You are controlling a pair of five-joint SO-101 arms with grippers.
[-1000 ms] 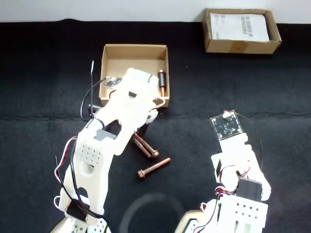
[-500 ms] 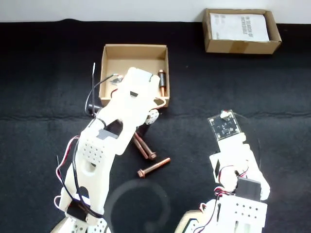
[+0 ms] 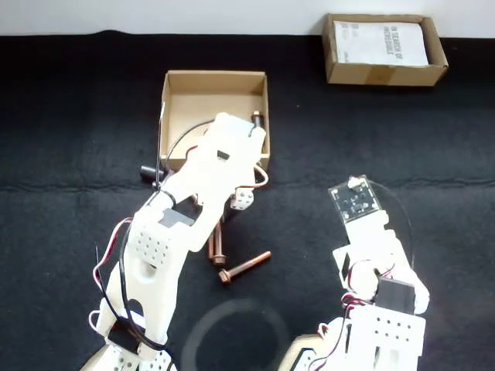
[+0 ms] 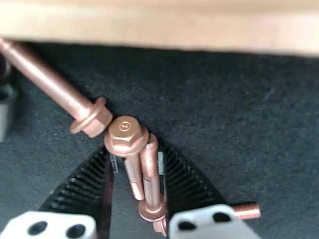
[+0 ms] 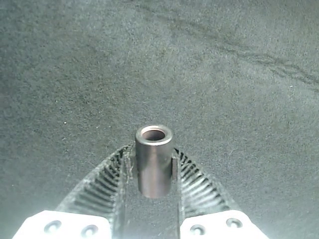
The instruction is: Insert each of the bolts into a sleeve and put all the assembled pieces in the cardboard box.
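- The left gripper (image 4: 135, 149) is down at the black counter (image 3: 69, 224), just in front of the cardboard box (image 3: 174, 85). The box's near wall runs across the left wrist view beyond the gripper.
- Its fingers (image 4: 87, 184) stand apart, one on each side of a pair of bolts (image 4: 142, 169). The two lie side by side on the counter, head to tail. One finger rests against one bolt, and a thin gap shows between the other finger and the other bolt.
- A third bolt (image 4: 50, 82) lies slantwise just beyond the fingertips. Its flanged head touches the hex head of one of the pair, and its shaft runs off towards the box wall.
- The threaded tip of a further bolt (image 4: 246, 210) pokes out from behind one finger, near the gripper's base.
- In the high view, a single bolt (image 3: 246, 265) lies slanted on the counter just beside the pair, on the side towards the right arm (image 3: 375, 255).
- A spare sleeve (image 3: 148, 171), dark and lying on its side, sits on the counter near the box's front corner. It is across the left arm from the bolts.
- The right gripper (image 5: 153, 149) is clamped on a sleeve (image 5: 154, 169). The sleeve is held lengthwise between the fingers, its open end pointing outward past the fingertips, above bare counter. This arm is well apart from the bolts and the cardboard box.
- A second box (image 3: 384, 73) holding a printed sheet (image 3: 379, 42) stands at the counter's far edge, beyond the right arm.
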